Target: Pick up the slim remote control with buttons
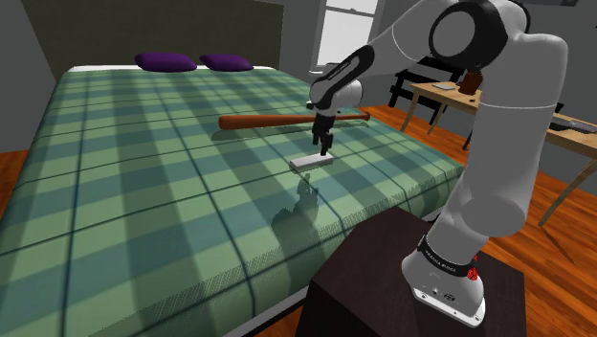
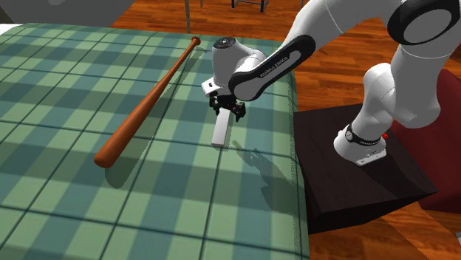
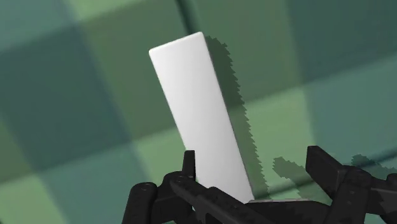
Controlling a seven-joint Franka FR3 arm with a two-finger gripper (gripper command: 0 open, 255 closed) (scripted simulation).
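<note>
Slim white remote (image 3: 202, 114) (plain slab) lying flat on green plaid bedspread (image 1: 143, 191).

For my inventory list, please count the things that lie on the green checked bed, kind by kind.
White remote control: 1
Brown baseball bat: 1
Purple pillows: 2
Total: 4

A: What crowds the white remote (image 2: 220, 131)?
B: Wooden bat (image 2: 144, 111) lies flat on the plaid bed (image 2: 66, 185), apart from it, toward the second exterior view's left.
A: Other sides?
B: Bare cover. Stand (image 2: 347, 188) sits beyond the bed's edge. Gripper (image 2: 227, 112) hangs right over the remote, fingers apart.
</note>
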